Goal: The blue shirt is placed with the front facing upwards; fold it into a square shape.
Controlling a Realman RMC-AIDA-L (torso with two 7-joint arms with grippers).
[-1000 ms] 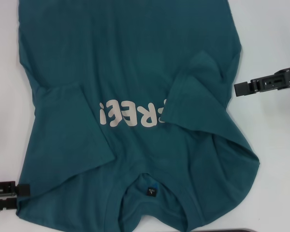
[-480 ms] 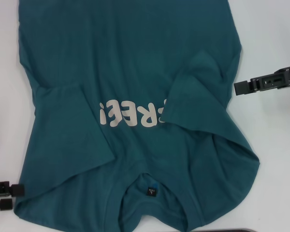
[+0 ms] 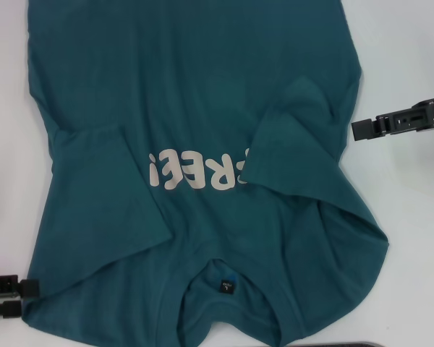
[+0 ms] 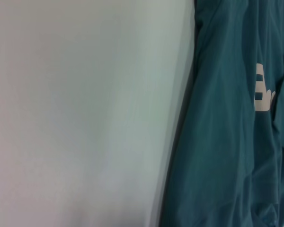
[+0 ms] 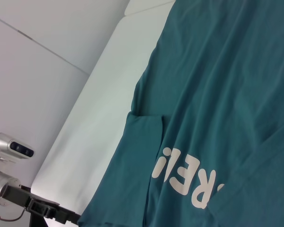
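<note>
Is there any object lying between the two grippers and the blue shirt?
Nothing visible stands in the way. The left gripper is right at the edge of the blue shirt near the shoulder. The right gripper is beside the shirt's other edge, with only bare white table around it.

Blue shirt [image 3: 202, 108]: hem end cut off by the head view's top edge; collar side clipped at the bottom edge. Cream lettering [image 3: 195, 170] partly covered by the folded-in sleeve [image 3: 296, 144]. Left end effector [image 3: 18, 296] cut by frame edge; finger gap unreadable. Right end effector [image 3: 362, 130] likewise.
</note>
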